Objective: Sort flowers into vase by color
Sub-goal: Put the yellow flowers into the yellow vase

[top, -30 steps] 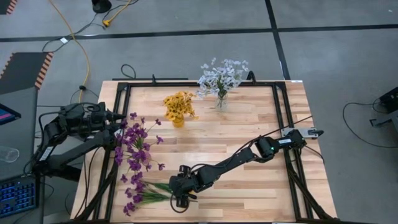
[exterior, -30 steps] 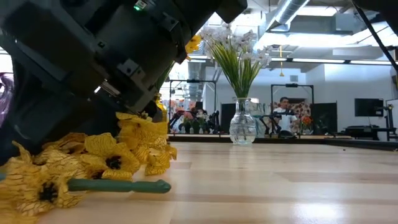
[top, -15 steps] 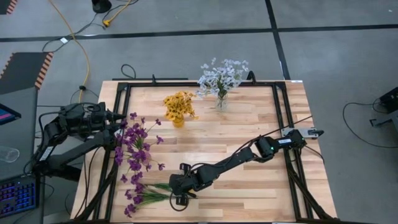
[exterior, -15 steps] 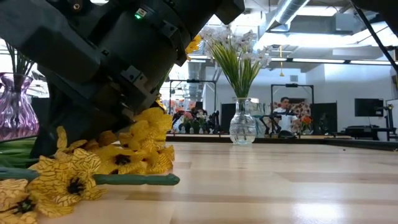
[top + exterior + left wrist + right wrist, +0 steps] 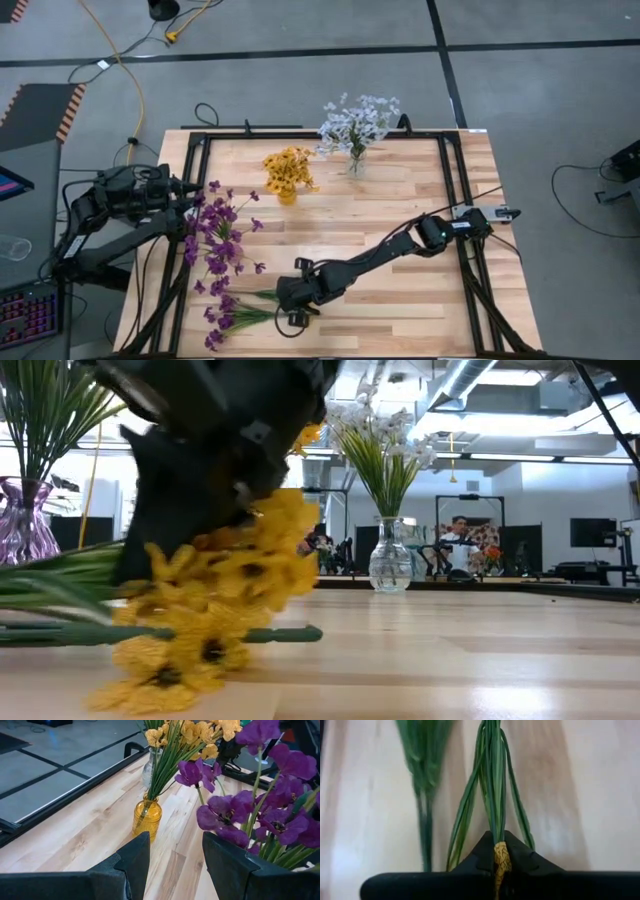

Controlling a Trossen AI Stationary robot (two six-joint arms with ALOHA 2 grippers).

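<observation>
My right gripper (image 5: 291,308) is near the table's front, shut on a yellow flower spray (image 5: 225,585). The spray's green stems (image 5: 492,780) run away from the fingers. Purple sprays (image 5: 222,315) lie on the wood just left of it. A purple vase (image 5: 22,520) holds purple flowers (image 5: 215,235) at the left. An amber vase (image 5: 147,817) holds yellow flowers (image 5: 288,170). A clear vase (image 5: 390,565) holds white flowers (image 5: 355,125) at the far side. My left gripper (image 5: 175,855) hovers open beside the purple flowers, with nothing between its fingers. My right gripper pinches the yellow spray between its two fingers where the green stems meet the blossoms (image 5: 498,856); a yellow bit shows between the fingers. The stems run on lengthwise past the fingertips. The blossoms (image 5: 170,680) hang below the gripper; whether the lowest touches the table I cannot tell.
A black frame (image 5: 450,200) runs round the wooden table top. A thick green stem (image 5: 250,634) lies level close above the wood under the right gripper. Bare wood (image 5: 400,310) stretches right of it. A person sits in the room behind.
My right gripper has gone up and slightly toward the table's right edge. The yellow spray has come up with it: its blossoms, which lay spread on the wood, now hang bunched under the gripper. The purple vase has come into the low view behind it.
</observation>
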